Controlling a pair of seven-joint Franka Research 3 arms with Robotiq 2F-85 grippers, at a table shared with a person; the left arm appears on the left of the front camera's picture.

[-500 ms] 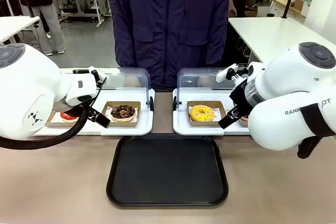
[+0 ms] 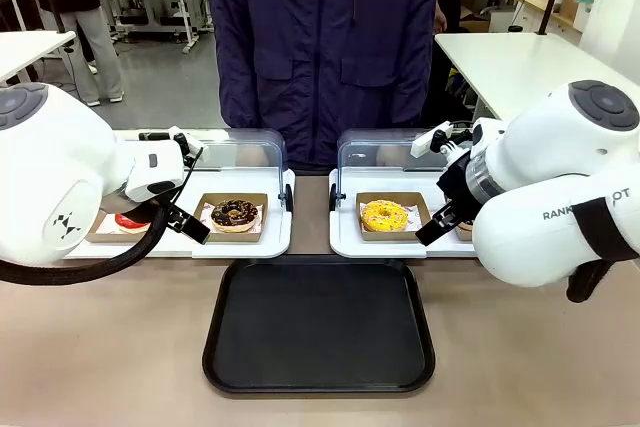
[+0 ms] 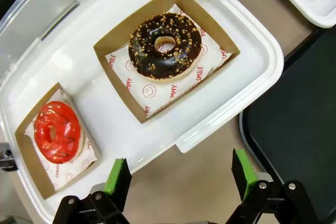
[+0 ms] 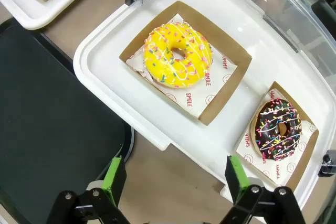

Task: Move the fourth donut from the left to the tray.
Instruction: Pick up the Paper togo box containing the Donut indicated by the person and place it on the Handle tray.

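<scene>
You see the tray [image 2: 320,327] lying on the tan surface [image 2: 100,347], with a person [image 2: 320,47] standing behind it. The left pincer [image 3: 180,172] and right pincer [image 4: 175,176] both hang released.

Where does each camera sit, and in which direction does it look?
Front view: fixed on the robot's side between the left arm and the right arm, both in view, facing across the table to the person.
Left wrist view: on the left wrist, looking down on the red donut and the crumb-topped donut; open left gripper at the bottom.
Right wrist view: on the right wrist, looking down on the yellow donut and the fourth donut; open right gripper at the bottom.
Both wrist views share the tray.
</scene>
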